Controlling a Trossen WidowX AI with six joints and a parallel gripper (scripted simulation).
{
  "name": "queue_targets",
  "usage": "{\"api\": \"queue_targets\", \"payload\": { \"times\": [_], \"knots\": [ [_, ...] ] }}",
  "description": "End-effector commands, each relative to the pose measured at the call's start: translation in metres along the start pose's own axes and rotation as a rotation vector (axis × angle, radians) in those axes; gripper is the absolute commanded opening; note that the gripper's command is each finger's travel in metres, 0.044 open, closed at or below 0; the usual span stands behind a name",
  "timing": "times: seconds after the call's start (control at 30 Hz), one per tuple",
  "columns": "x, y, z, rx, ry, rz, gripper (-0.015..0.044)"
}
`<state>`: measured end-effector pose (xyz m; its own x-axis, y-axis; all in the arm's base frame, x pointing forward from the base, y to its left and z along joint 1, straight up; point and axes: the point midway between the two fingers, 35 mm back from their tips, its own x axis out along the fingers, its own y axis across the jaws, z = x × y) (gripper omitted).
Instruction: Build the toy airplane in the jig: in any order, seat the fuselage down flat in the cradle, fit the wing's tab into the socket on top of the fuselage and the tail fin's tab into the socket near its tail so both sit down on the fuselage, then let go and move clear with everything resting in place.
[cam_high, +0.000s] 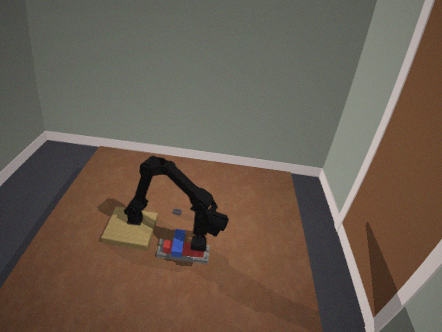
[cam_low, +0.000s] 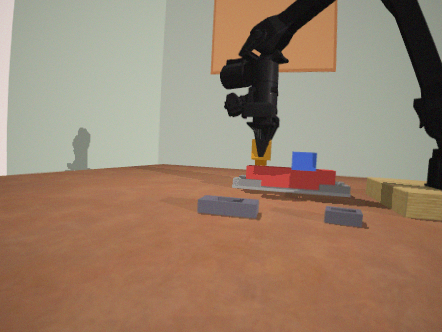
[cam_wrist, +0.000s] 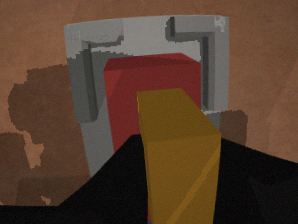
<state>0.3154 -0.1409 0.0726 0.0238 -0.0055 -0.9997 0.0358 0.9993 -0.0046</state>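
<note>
The red fuselage (cam_high: 195, 253) (cam_low: 273, 178) (cam_wrist: 122, 100) lies in the grey cradle (cam_high: 183, 260) (cam_low: 240, 183) (cam_wrist: 145, 32). The blue wing (cam_high: 177, 246) (cam_low: 304, 161) lies across the top of the fuselage. My gripper (cam_low: 261, 154) is shut on the yellow tail fin (cam_low: 255, 151) (cam_wrist: 182, 170) and holds it upright over the tail end of the fuselage. In the exterior view the fin's narrower tab is at the fuselage's top face; whether it is in the socket is hidden. The fin's wider body stands a little above that face.
Two grey slotted blocks stand on the table, a longer one (cam_low: 210, 206) and a shorter one (cam_low: 343, 217), both nearer the exterior camera than the cradle. The arm's wooden base board (cam_high: 125, 239) (cam_low: 420, 206) is beside the cradle's wing-side end.
</note>
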Motion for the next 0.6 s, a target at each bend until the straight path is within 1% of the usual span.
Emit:
{"api": "queue_targets", "payload": {
  "times": [0.0,0.1,0.27,0.3,0.43,0.57],
  "knots": [
    [0.0059,-0.0004,-0.0004,-0.003,0.000,-0.003,0.0065],
    [0.0062,-0.0004,-0.0005,-0.003,0.000,-0.003,0.0065],
    [0.0044,0.0002,-0.0006,0.000,0.002,0.001,0.0031],
    [0.0044,0.0002,-0.0006,0.000,0.002,0.001,0.0005],
    [0.0044,0.0002,-0.0006,0.000,0.002,0.001,0.0000],
    [0.0044,0.0002,-0.0006,0.000,0.002,0.001,0.0105]
  ]
}}
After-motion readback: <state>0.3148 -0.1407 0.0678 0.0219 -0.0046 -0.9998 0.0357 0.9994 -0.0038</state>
